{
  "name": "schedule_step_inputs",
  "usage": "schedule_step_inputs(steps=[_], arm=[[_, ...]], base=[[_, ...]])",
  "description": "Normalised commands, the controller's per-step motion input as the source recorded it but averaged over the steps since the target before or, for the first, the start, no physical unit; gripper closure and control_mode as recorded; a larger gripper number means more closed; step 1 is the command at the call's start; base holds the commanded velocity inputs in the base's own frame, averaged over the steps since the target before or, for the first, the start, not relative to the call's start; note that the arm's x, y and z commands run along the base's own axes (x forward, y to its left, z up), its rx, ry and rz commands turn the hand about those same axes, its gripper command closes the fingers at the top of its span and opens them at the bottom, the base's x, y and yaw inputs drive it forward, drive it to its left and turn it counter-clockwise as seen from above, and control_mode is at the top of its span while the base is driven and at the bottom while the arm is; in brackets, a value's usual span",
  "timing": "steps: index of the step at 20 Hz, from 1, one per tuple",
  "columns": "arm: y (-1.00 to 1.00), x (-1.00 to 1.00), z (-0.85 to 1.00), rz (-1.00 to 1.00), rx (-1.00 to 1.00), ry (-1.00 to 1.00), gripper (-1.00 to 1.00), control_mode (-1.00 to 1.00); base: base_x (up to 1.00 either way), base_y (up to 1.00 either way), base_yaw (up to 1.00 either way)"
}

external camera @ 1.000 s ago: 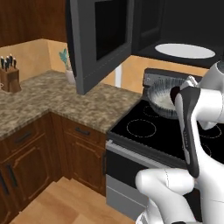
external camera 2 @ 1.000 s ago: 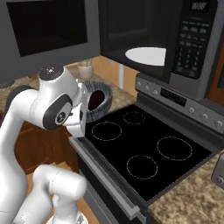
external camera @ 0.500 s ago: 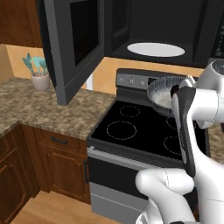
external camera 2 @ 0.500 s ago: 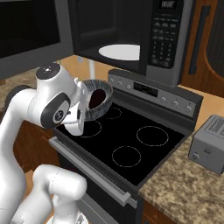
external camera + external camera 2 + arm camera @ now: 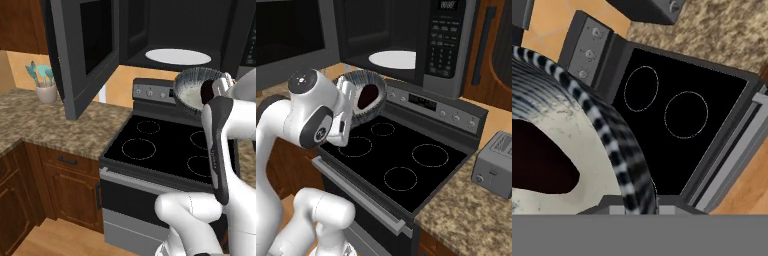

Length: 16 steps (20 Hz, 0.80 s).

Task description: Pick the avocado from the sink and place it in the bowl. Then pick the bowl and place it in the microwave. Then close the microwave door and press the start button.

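Observation:
My gripper [image 5: 350, 96] is shut on the rim of the blue-grey bowl [image 5: 375, 85], holding it tilted in the air above the stove's back left. The dark avocado [image 5: 368, 95] lies inside it. In the left base view the bowl [image 5: 190, 85] and avocado [image 5: 206, 91] hang just below the open microwave [image 5: 175, 25], under its white turntable plate [image 5: 177, 56]. The microwave door [image 5: 85, 50] stands swung out to the left. In the hand view the bowl's striped rim [image 5: 612, 145] and the avocado [image 5: 539, 162] sit close. The control strip [image 5: 443, 42] is at the upper left. The sink is out of view.
A black-topped stove [image 5: 401, 160] lies under the bowl, its knob panel [image 5: 436, 105] at the back. A grey toaster [image 5: 496, 162] stands on the granite counter to the right. To the left are a counter [image 5: 50, 125] and a utensil jar [image 5: 46, 87].
The whole picture has slid as the base drove right, bringing the microwave and stove in front of me. The bowl with the avocado stays in the gripper.

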Motion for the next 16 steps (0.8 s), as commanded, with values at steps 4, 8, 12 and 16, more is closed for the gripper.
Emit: schedule_step_inputs(steps=[4, 8, 12, 16], arm=[[0.0, 0.2, 0.47, 0.0, 0.05, -0.07, 1.0, -1.0], [0.0, 0.24, 0.43, 0.0, 0.03, -0.02, 1.0, -1.0], [0.0, 0.15, 0.24, 0.0, 0.06, 0.0, 1.0, -1.0], [0.0, 0.13, 0.07, -0.01, 0.05, 0.0, 1.0, -1.0]], base=[[0.0, 0.0, 0.0], [0.0, 0.0, 0.0], [0.0, 0.0, 0.0], [0.0, 0.0, 0.0]])
